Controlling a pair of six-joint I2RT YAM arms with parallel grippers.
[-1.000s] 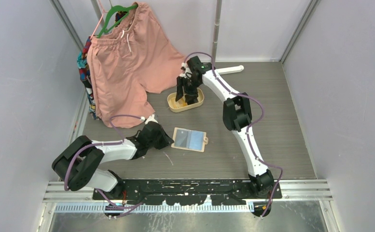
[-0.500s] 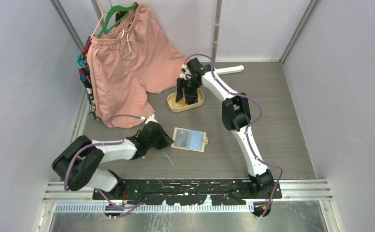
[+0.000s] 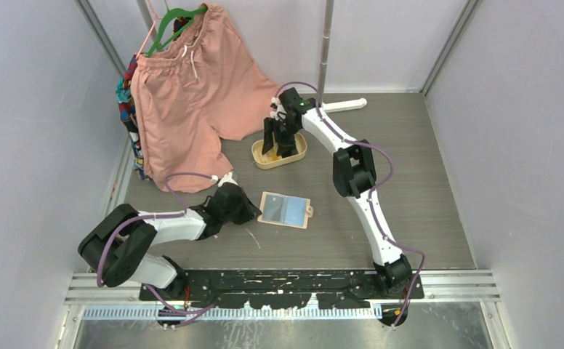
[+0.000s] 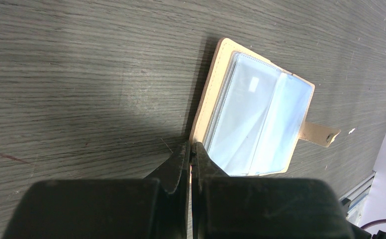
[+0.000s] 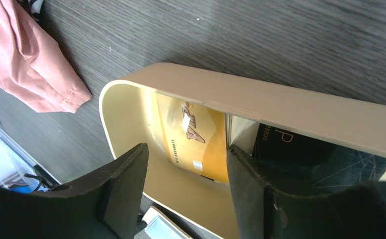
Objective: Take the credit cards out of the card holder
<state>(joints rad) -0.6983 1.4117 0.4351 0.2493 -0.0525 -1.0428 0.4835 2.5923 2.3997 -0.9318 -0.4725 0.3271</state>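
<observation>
The card holder (image 3: 286, 209) lies open and flat on the table, a beige wallet with pale blue clear sleeves (image 4: 255, 124) and a snap tab. My left gripper (image 3: 256, 211) is shut, and its tips (image 4: 191, 145) rest on the holder's near left edge. My right gripper (image 3: 279, 149) hangs open in the oval tan tray (image 3: 261, 161). In the right wrist view an orange-gold credit card (image 5: 196, 139) and a black one (image 5: 290, 149) lie in that tray (image 5: 280, 107). The orange-gold card sits between the right gripper (image 5: 188, 172) fingers.
Pink shorts (image 3: 192, 94) on a green hanger spread over the back left, with patterned cloth (image 3: 128, 109) beside them. A white bar (image 3: 344, 105) lies at the back. Grey walls close in on both sides.
My right wrist has shifted slightly to the left over the tray. The left arm and the card holder have not moved.
</observation>
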